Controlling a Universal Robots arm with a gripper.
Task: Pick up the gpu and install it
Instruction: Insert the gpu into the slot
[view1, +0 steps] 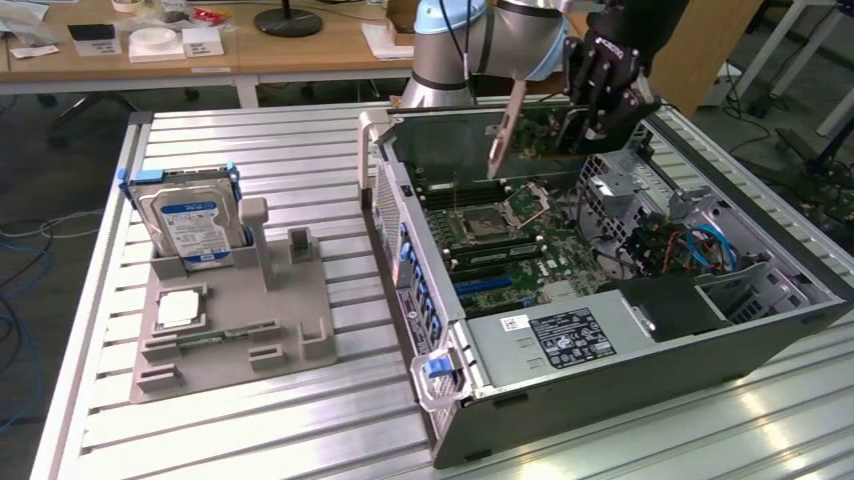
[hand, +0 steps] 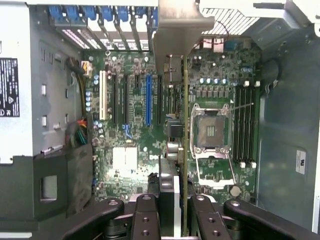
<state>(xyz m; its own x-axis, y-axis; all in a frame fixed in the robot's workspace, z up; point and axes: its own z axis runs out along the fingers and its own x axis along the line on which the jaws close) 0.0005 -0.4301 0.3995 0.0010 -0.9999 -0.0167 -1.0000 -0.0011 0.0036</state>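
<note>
On the exterior view's left, a grey fixture tray (view1: 300, 330) sits on the slatted metal worktop (view1: 240, 430). It keeps spare parts upright or flat in their own cut-outs: a boxy hard drive (view1: 191, 228) with a blue and white label stands on edge in its slot, a square chip (view1: 178, 310) lies flat nearer the front, and a narrow green memory stick (view1: 227, 335) rests in a long groove. One upright slot (view1: 302, 243) beside the drive stands bare.

Moving right, the computer case (view1: 601, 380) lies on its side with the cover off, so the motherboard (hand: 130, 125) faces up and can be reached from above. The empty processor socket (hand: 210, 132) is in the middle of the board, and a blue expansion slot (hand: 148, 100) runs among the black ones.

Further right, over the back corner of the case, the gripper (view1: 598, 100) hangs from the arm with its fingers partly closed on the gpu (view1: 534, 135). The card is held on edge, its silver bracket (hand: 177, 30) pointing towards the rear wall of the case, which I take to be how it must go down into a slot. In the wrist view the card's thin edge runs between the expansion slots and the socket, above the board and not seated. It looks close to one of the black slots rather than the blue one, though I cannot say which it lines up with.
</note>
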